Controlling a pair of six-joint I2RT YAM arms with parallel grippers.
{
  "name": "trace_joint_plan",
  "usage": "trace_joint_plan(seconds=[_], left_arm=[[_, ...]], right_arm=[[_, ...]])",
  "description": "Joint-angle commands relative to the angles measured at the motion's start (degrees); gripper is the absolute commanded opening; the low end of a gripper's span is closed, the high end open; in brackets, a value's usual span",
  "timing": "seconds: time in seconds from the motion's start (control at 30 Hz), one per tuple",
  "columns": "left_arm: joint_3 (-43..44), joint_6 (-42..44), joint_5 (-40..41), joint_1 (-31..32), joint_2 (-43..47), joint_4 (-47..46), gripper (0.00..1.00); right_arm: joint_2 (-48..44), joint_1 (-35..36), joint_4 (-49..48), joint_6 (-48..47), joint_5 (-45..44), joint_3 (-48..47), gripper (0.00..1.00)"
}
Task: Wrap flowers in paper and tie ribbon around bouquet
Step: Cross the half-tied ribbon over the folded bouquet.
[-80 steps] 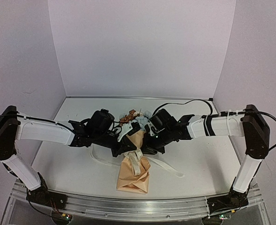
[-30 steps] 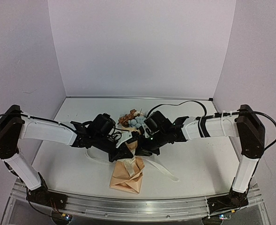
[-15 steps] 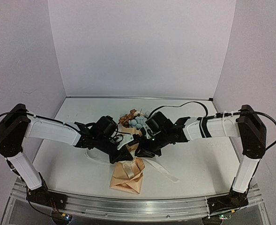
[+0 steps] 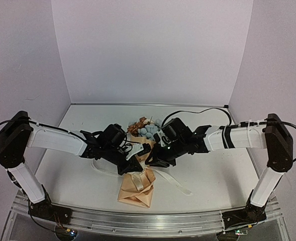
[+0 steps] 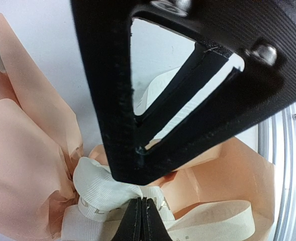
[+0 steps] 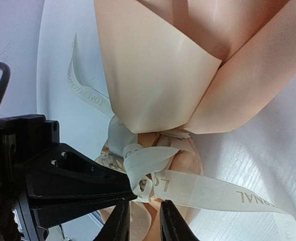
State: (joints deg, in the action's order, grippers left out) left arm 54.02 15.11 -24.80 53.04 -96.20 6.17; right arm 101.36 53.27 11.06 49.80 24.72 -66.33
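Note:
The bouquet [image 4: 136, 190] lies near the table's front, a tan paper [image 6: 158, 75] cone with the flowers [image 4: 148, 129] at its far end. A cream ribbon [image 6: 228, 193] is knotted round the cone's narrow waist. My left gripper [image 5: 141, 203] is shut on the ribbon [image 5: 100, 188] right at the knot. My right gripper [image 6: 143, 221] stands open just beside the knot, with ribbon and paper showing between its fingers. In the top view the left gripper [image 4: 129, 168] and right gripper [image 4: 152, 161] meet over the cone's waist. The stems are hidden inside the paper.
One ribbon tail [image 4: 175, 183] trails across the table to the right of the cone, and another loop [image 4: 103, 168] lies to its left. The metal rail [image 4: 148, 221] runs along the front edge. A black cable [image 4: 198, 110] arcs behind the right arm.
My right gripper has opened and let go of the ribbon, and that arm has drawn slightly right. The left gripper keeps its hold. The bouquet has shifted slightly left since the earliest frame.

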Motion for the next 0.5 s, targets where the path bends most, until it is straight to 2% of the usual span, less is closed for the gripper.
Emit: trace_joint_plan(seconds=[0.0, 0.47], left_arm=[[2.39, 0.70, 0.50, -0.21, -0.42, 0.28, 0.02], [2.56, 0.97, 0.16, -0.21, -0.32, 0.39, 0.02]], right_arm=[[0.85, -0.32, -3.03, 0.19, 0.84, -2.54, 0.22], [5.83, -0.32, -2.98, 1.26, 2.02, -4.72, 0.19]])
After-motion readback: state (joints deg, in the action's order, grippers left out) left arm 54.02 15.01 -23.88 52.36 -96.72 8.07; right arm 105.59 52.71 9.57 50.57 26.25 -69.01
